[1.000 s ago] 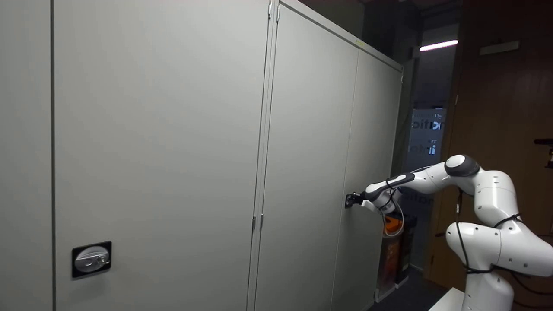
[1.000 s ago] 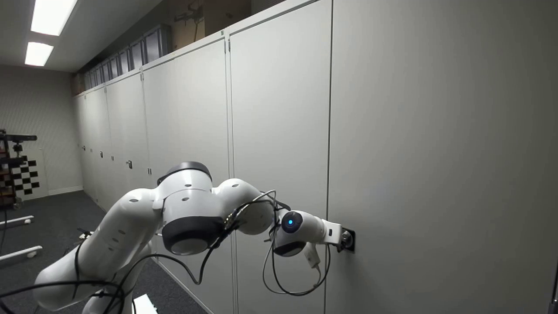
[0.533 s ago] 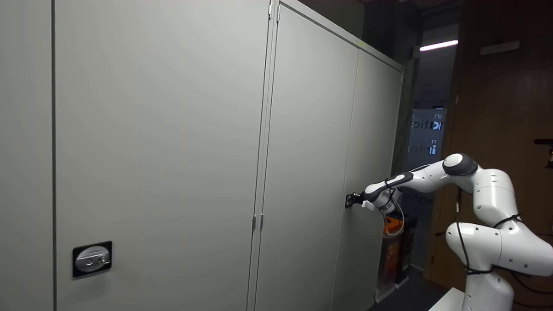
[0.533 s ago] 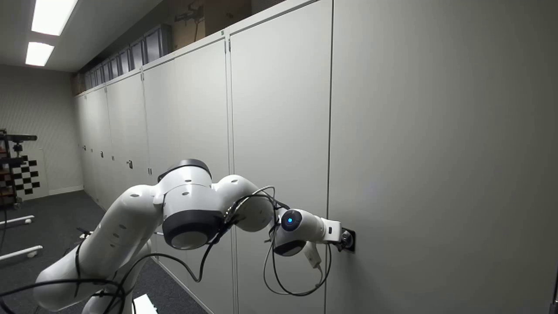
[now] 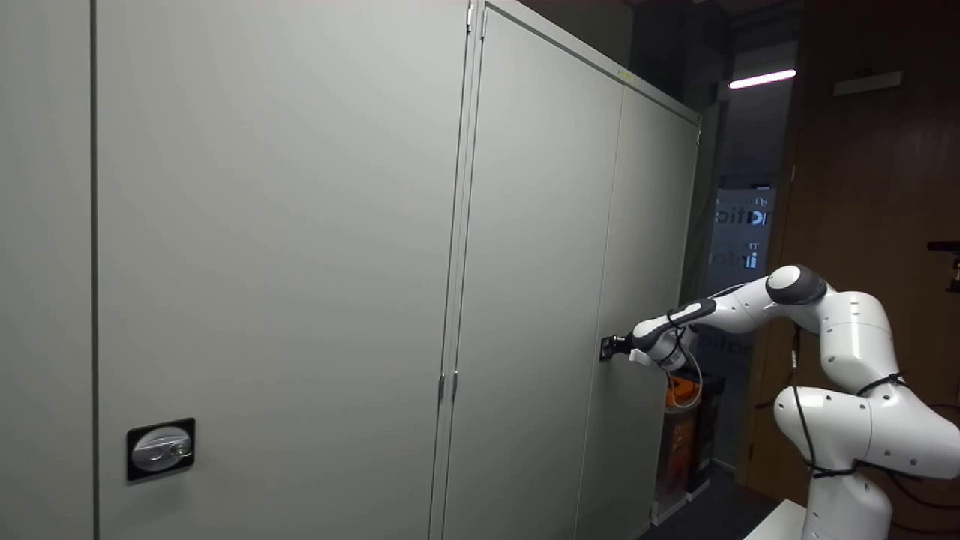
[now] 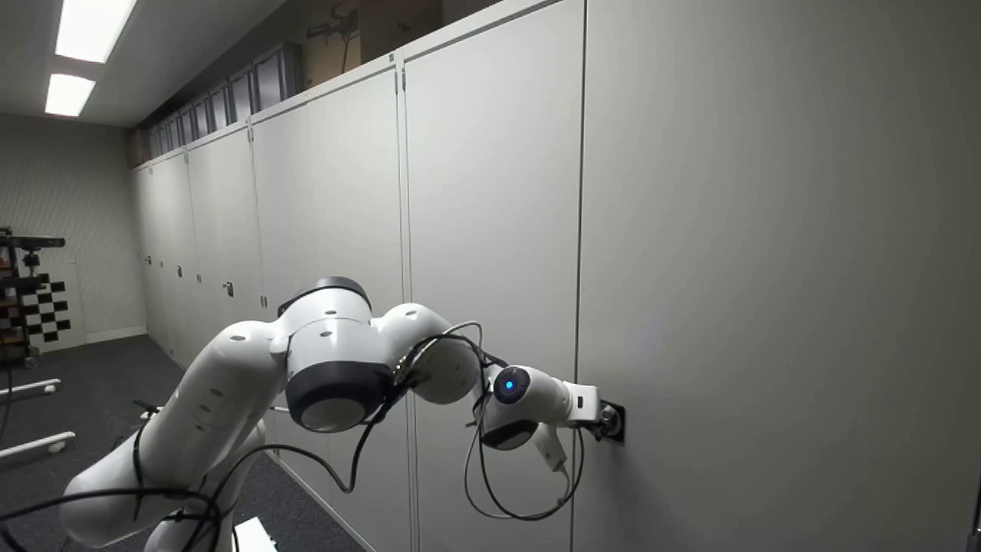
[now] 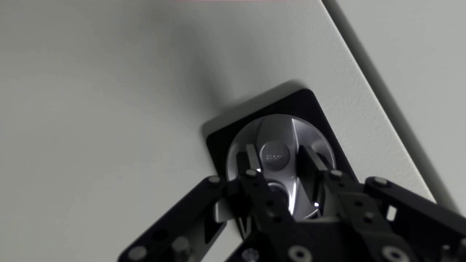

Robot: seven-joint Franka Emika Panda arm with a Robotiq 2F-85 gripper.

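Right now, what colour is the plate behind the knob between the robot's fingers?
Black. The plate shows best in the wrist view, around the silvery knob.

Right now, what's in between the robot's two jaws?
The raised ridge of the round silver handle. The wrist view shows the jaws closed on it, one on either side.
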